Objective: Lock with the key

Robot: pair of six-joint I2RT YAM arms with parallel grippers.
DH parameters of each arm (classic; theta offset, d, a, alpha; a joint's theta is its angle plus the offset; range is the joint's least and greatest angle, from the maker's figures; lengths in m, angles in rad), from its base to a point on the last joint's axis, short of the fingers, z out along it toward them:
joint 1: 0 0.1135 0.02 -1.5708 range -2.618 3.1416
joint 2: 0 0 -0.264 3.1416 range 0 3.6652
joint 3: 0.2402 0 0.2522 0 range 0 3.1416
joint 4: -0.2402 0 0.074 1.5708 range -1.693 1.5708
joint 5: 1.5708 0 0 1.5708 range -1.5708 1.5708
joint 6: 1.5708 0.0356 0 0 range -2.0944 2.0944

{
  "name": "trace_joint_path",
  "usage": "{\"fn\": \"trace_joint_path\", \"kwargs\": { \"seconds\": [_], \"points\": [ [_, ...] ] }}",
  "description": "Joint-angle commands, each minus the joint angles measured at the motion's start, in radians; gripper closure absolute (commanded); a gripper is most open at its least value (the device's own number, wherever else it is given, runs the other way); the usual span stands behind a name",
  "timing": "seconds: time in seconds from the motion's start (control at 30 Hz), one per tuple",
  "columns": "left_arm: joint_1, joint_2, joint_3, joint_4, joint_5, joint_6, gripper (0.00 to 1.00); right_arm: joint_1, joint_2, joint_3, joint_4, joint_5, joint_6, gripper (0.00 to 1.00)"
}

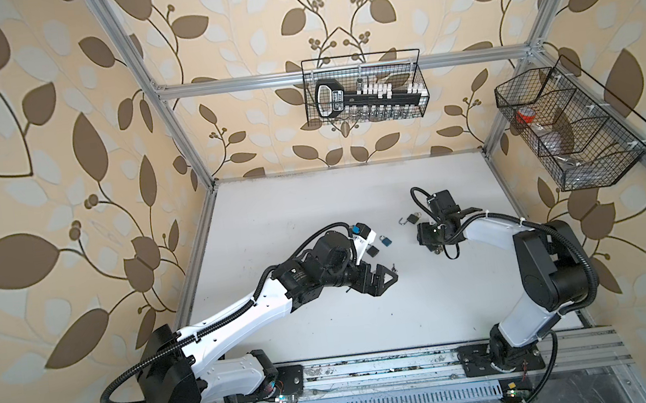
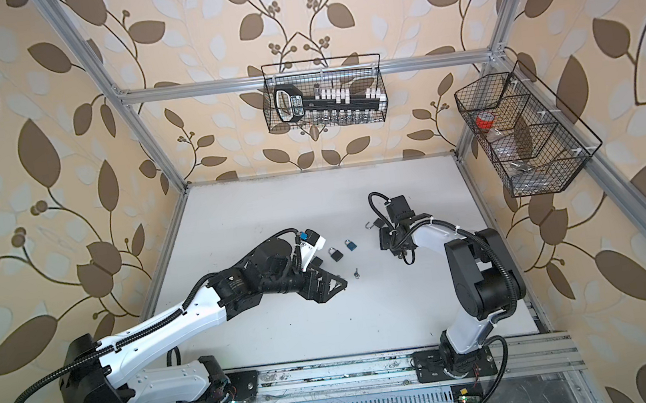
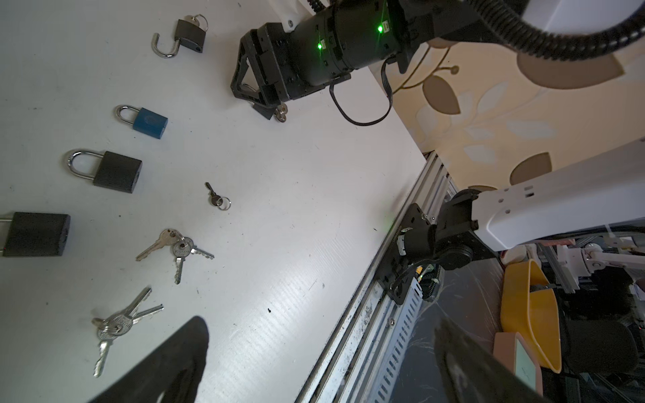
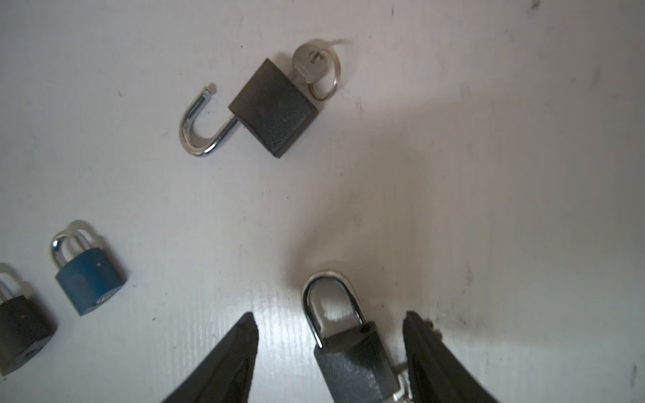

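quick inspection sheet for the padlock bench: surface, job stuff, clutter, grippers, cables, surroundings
surface: white table, scuffed, with dark specks.
job's things: open black padlock lying flat, key in it; closed black padlock with keys at its base, between the right gripper's fingers.
clutter: blue padlock, medium black padlock, large black padlock, small single key, two key bunches.
grippers: left gripper wide open, empty; right gripper open around the closed padlock, one finger clear of it.
cables: black conduit along the arms; thin cable loop hanging at the right wrist.
surroundings: leaf wallpaper, aluminium frame, two wire baskets.
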Motion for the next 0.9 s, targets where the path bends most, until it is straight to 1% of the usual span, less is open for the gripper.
{"fn": "trace_joint_path", "kwargs": {
  "seconds": [0.0, 0.17, 0.33, 0.43, 0.63, 0.8, 0.87],
  "points": [
    [-0.004, -0.025, 0.028, 0.002, -0.013, 0.027, 0.01, 0.002, 0.041, 0.042, -0.050, -0.027, -0.029, 0.33],
    [-0.004, -0.019, 0.029, -0.002, -0.024, 0.018, 0.01, 0.001, 0.037, 0.016, -0.064, -0.034, 0.003, 0.33],
    [-0.004, -0.007, 0.035, 0.001, -0.017, 0.017, 0.01, 0.002, 0.027, -0.003, -0.104, 0.001, 0.033, 0.33],
    [-0.004, -0.013, 0.033, -0.001, -0.023, 0.018, 0.01, 0.001, 0.000, -0.030, -0.113, 0.017, 0.039, 0.35],
    [-0.003, -0.013, 0.017, 0.007, -0.036, 0.005, 0.01, 0.003, -0.005, -0.057, -0.116, 0.017, 0.036, 0.43],
    [-0.004, -0.020, 0.012, 0.007, -0.039, 0.000, 0.01, 0.003, 0.007, -0.051, -0.123, 0.008, 0.035, 0.53],
    [-0.004, -0.025, 0.009, 0.005, -0.040, 0.001, 0.01, 0.004, 0.000, -0.051, -0.130, 0.003, 0.035, 0.56]
  ]
}}
